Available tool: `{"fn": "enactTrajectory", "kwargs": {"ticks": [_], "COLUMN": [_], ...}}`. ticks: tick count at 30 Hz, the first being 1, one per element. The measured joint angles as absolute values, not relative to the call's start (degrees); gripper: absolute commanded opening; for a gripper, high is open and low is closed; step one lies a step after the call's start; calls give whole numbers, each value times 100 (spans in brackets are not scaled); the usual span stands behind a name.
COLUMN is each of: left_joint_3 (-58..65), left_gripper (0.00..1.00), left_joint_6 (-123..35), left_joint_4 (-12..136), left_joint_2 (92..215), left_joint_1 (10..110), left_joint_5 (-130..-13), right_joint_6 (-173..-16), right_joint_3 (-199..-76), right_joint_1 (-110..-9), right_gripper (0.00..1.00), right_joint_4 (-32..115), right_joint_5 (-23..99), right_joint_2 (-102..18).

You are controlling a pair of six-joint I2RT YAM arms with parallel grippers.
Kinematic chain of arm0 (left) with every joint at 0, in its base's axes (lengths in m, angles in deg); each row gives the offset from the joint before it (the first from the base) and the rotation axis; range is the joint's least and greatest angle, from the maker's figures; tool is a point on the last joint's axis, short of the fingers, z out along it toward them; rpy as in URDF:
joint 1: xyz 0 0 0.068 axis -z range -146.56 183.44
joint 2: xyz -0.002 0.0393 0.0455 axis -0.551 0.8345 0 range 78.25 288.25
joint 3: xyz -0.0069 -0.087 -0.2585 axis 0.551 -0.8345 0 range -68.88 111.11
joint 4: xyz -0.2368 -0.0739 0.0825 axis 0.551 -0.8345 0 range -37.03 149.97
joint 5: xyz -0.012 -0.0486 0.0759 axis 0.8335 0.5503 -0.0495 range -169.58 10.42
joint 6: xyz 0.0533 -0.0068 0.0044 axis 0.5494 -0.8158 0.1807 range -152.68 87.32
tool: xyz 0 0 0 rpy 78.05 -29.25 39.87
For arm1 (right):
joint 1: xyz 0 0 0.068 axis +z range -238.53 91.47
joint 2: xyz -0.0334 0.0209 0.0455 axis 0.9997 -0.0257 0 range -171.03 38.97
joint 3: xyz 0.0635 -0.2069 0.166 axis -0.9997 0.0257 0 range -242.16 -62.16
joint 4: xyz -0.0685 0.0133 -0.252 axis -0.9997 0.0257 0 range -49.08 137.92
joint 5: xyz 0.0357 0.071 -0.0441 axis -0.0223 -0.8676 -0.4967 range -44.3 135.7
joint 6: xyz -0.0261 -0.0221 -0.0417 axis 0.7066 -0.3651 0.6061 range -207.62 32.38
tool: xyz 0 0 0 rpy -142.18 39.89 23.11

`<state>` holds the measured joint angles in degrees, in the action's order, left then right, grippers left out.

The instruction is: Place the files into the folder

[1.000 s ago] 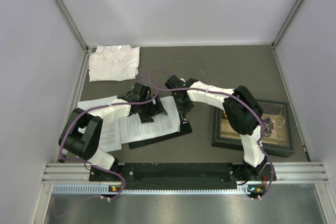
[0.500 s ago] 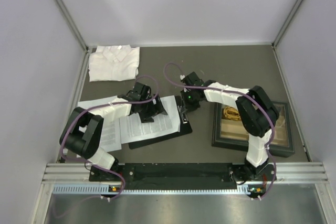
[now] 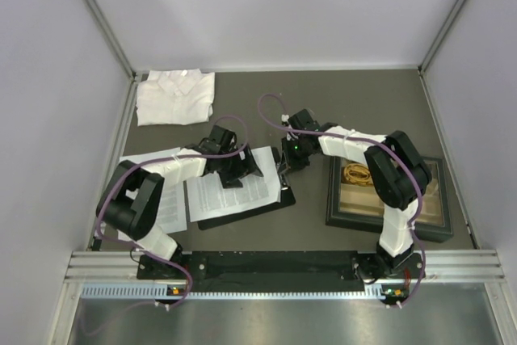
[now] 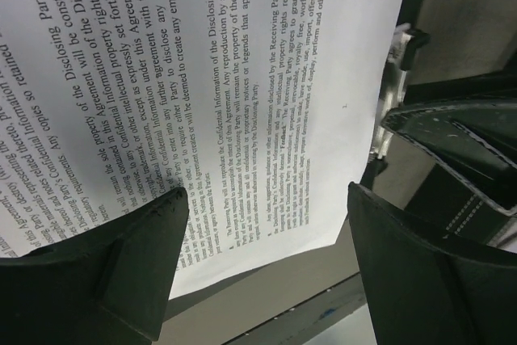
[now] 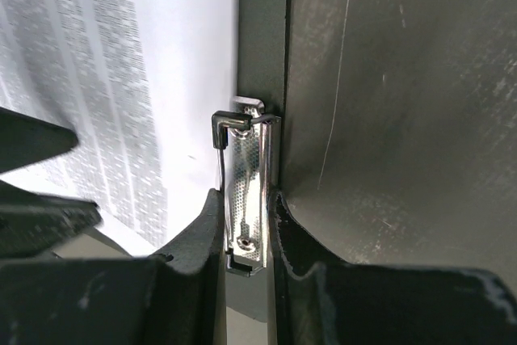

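A white printed sheet (image 3: 234,190) lies on the black folder (image 3: 242,218) mid-table; more files (image 3: 167,204) lie to its left. My left gripper (image 3: 236,169) is open, low over the sheet; in the left wrist view its fingers (image 4: 113,256) straddle the sheet (image 4: 242,78) near its corner. My right gripper (image 3: 292,156) is at the folder's right short edge. In the right wrist view it (image 5: 246,228) is shut on the silver clip (image 5: 246,175), with the folder's black edge (image 5: 262,38) and the sheet (image 5: 121,78) beside it.
A folded white shirt (image 3: 175,96) lies at the back left. A dark-framed tray (image 3: 388,222) of small items stands at the right, near the right arm. Walls close in both sides and the back.
My right gripper has turned in place at the folder's short edge, still closed on the clip. My left gripper and the sheet shifted slightly right toward the clip.
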<state>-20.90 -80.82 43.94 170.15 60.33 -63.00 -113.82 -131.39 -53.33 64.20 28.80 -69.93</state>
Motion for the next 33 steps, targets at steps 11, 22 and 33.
{"fn": "enactTrajectory", "kwargs": {"ticks": [11,22,33], "left_joint_3": [-2064,-1714,-1417], "left_gripper": [86,88,90], "left_joint_6": [-8438,-8077,-7384], "left_joint_4": [5227,4543,3896], "left_joint_2": [17314,17310,17352], "left_joint_1": [6422,6560,6562], "left_joint_5": [-5815,-6385,-6722], "right_joint_6": [-11423,-11312,-11281], "right_joint_3": [-13115,-13194,-13310], "right_joint_1": [-5342,-5276,-5197], "right_gripper": [0,0,0], "right_joint_4": [6320,6329,6256], "right_joint_5": [2819,2910,2819], "right_joint_2": [-6995,-7024,-7144]}}
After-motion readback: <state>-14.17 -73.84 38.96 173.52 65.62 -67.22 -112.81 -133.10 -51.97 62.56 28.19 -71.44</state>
